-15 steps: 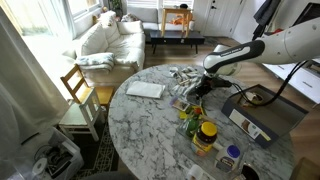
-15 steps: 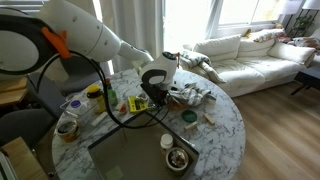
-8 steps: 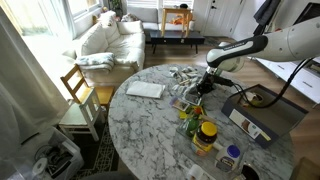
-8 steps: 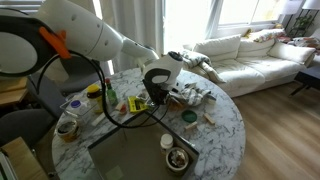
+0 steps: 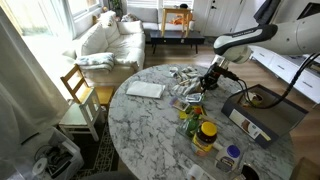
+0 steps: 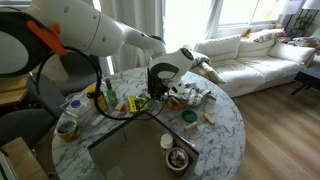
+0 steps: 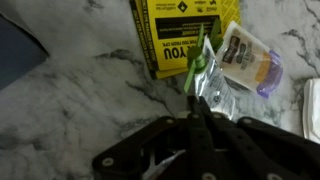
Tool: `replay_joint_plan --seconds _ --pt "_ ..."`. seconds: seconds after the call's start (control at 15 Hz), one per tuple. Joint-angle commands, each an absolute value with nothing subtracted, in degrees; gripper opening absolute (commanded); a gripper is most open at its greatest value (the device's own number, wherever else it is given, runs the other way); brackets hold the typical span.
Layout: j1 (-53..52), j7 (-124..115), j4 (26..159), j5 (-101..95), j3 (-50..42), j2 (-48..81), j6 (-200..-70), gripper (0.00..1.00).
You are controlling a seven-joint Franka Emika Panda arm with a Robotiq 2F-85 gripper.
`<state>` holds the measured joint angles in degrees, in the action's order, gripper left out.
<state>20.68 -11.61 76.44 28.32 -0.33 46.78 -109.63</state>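
My gripper (image 7: 200,112) is shut, and its fingertips pinch the lower end of a small silver packet with a green edge (image 7: 212,85). The packet hangs over the marble tabletop (image 7: 80,90). A yellow packet with black print (image 7: 175,35) and a clear snack packet with a purple corner (image 7: 250,55) lie just beyond it. In both exterior views the gripper (image 5: 208,82) (image 6: 160,92) hovers a little above a cluster of packets (image 5: 185,76) near the middle of the round table.
A white napkin (image 5: 145,89), a yellow-lidded jar (image 5: 206,133), a green bottle (image 5: 190,124) and a black flat box (image 5: 262,110) share the table. A small bowl (image 6: 178,158) sits near the edge. A wooden chair (image 5: 80,95) and a white sofa (image 5: 105,42) stand beyond.
The arm has lifted and swung up from the table. The gripper has risen from the packet cluster with its fingers closed.
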Motion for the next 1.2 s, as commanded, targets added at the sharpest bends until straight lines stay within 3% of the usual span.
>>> replay_joint_plan --seconds 0.0,0.33,0.73,1.13 --pt "20.12 -13.39 76.17 29.35 -1.77 46.67 -109.96 0.01" --pt "20.03 -16.41 76.26 29.70 -2.65 46.19 -111.09 0.00" --pt "23.56 -20.36 74.56 40.92 -1.13 45.34 -100.74 0.00" --pt "23.38 -27.56 73.12 46.95 -4.47 47.14 -100.04 0.00"
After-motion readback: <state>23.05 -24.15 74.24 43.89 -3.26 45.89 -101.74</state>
